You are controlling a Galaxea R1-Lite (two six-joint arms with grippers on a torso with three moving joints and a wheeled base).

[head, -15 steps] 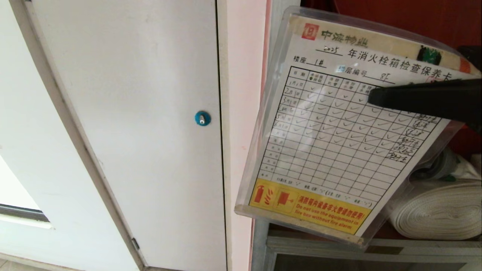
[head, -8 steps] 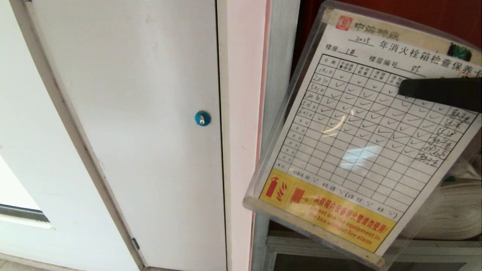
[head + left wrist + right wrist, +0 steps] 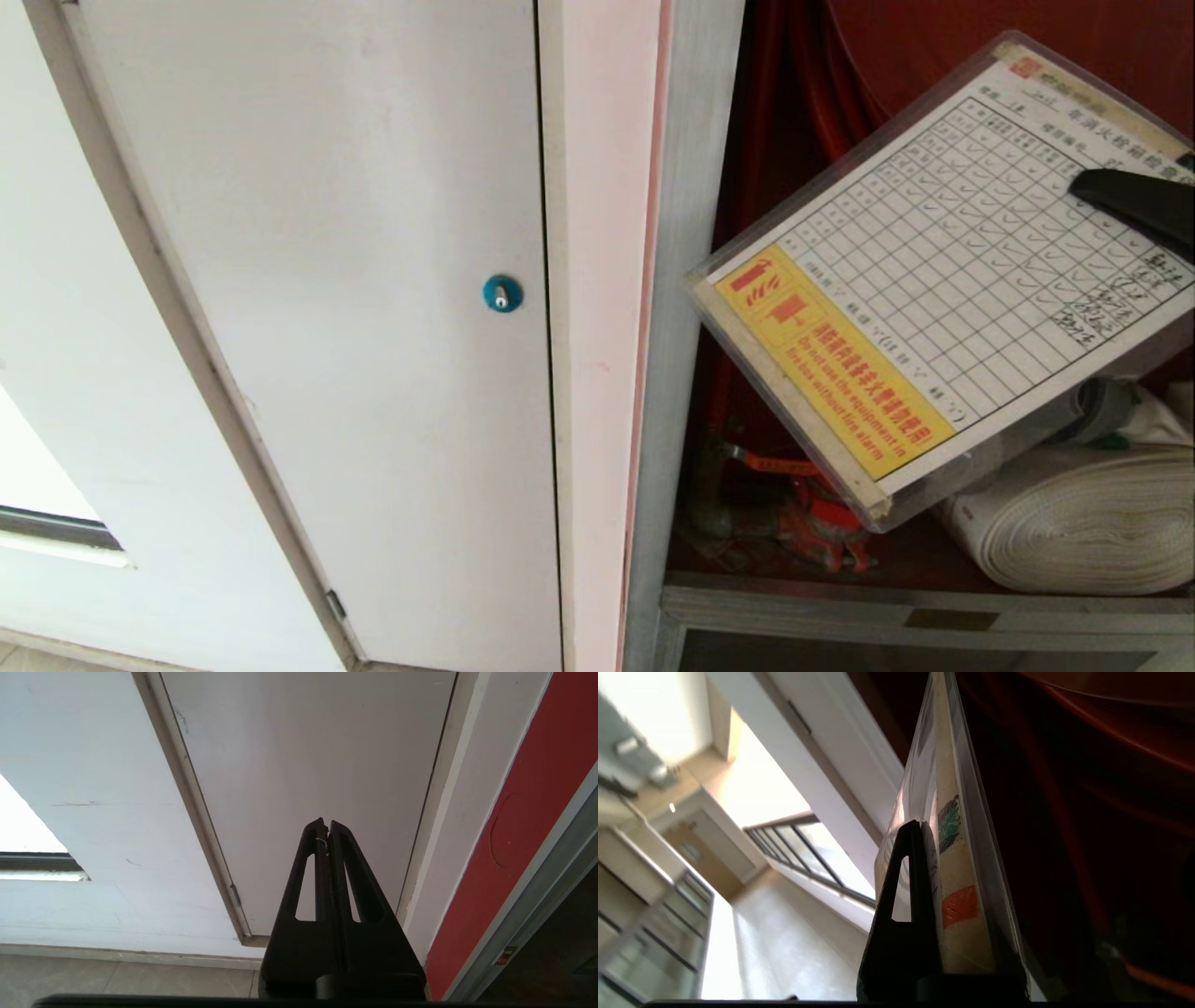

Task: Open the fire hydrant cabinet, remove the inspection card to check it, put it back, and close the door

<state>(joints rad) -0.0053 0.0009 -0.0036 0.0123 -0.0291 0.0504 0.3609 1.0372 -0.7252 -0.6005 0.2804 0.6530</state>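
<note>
Right gripper (image 3: 1083, 184) clamped on the inspection card (image 3: 943, 280).
Card tilts inside the open fire hydrant cabinet (image 3: 686, 233), above the rolled hose (image 3: 1083, 527); left gripper (image 3: 327, 826) is closed, empty, near the white door (image 3: 327, 280).

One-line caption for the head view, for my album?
Right gripper holds the tilted inspection card before the open cabinet.

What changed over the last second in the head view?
The right hand, shut on the inspection card, swung it right and turned it, its yellow band now pointing left, uncovering the red cabinet interior. The white door, hose roll and camera stayed put.
</note>
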